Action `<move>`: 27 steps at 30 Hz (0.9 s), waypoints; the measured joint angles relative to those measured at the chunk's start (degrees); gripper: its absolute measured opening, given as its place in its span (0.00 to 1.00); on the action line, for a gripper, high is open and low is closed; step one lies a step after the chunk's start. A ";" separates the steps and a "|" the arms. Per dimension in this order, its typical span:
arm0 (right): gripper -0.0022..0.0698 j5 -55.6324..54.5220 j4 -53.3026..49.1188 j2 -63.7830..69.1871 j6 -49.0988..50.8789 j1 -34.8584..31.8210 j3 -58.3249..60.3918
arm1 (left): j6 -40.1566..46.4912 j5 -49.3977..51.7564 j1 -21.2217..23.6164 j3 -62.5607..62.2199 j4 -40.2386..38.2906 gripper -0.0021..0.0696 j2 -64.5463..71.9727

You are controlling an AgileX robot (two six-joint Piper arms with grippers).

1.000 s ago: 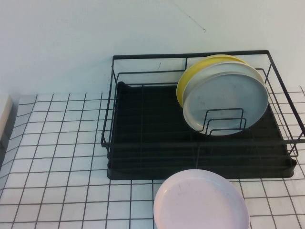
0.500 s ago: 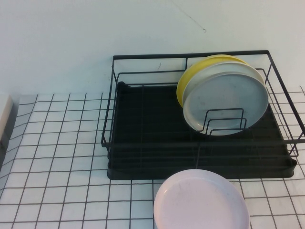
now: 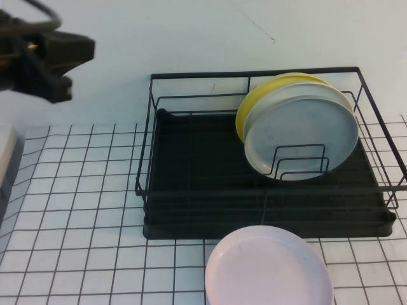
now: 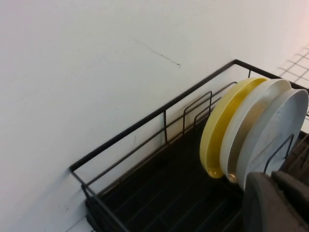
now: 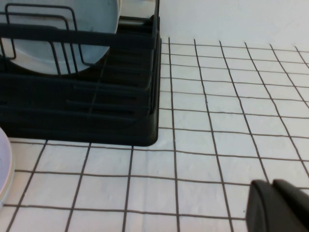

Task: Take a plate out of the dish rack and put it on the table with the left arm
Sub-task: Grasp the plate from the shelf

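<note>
The plate (image 3: 300,138) leans frontmost in the dish rack (image 3: 191,190), probably stiff, light, slick; take its upper rim; left gripper (image 3: 48,60), left of the rack, aperture unclear; right gripper (image 5: 280,205) likewise unclear.

A: Rack access? Grippers?
B: Dish rack (image 3: 191,171) is unoccupied from centre toward 9 o'clock; plates crowd 2 o'clock. Left gripper (image 3: 63,60) hangs at 10 o'clock, right gripper (image 5: 277,205) low over desk (image 3: 76,210).
A: Obstacles?
B: Pink plate (image 3: 268,267) at 6 o'clock.

Your dish rack (image 3: 267,190): thin black wire, matt. Plate (image 3: 302,136): smooth, faintly speckled, low sheen. Tabletop (image 3: 76,210): matt white tile-grid.
</note>
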 joint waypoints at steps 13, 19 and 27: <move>0.03 0.00 0.00 0.00 0.00 0.00 0.00 | 0.97 0.39 -17.80 -23.74 11.27 0.02 28.80; 0.03 0.00 0.00 0.00 0.00 0.00 0.00 | 0.88 0.82 -22.70 -28.40 17.65 0.16 37.81; 0.03 0.00 0.00 0.00 0.00 0.00 0.00 | 0.60 -5.11 -25.16 -30.28 21.01 0.59 42.98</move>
